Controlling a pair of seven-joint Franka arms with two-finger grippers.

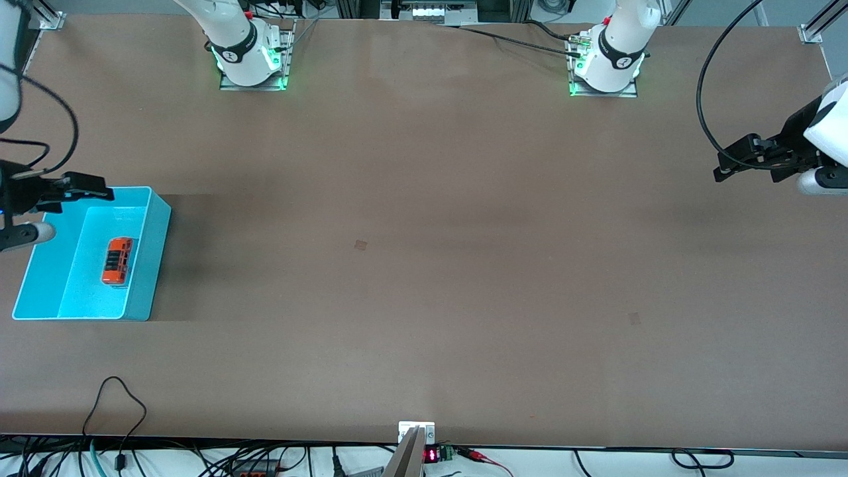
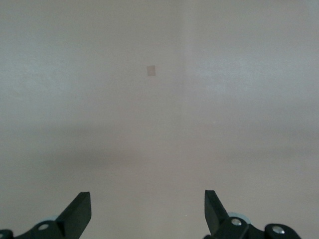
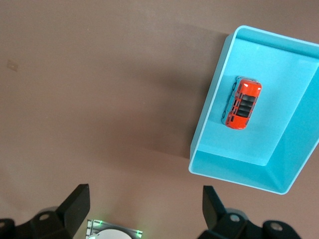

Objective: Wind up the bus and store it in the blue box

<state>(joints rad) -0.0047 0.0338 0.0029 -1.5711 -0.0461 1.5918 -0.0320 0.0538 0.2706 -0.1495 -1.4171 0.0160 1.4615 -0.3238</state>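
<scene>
The orange bus lies on its wheels inside the blue box, close to the box's wall that faces the table's middle. The box stands at the right arm's end of the table. My right gripper hangs open and empty in the air, over the box's rim on the side toward the robots' bases. My left gripper waits open and empty above the bare table at the left arm's end.
A small pale patch marks the tabletop near its middle, and another lies nearer the front camera. Both arm bases stand along the table's edge. Loose cables run along the edge nearest the front camera.
</scene>
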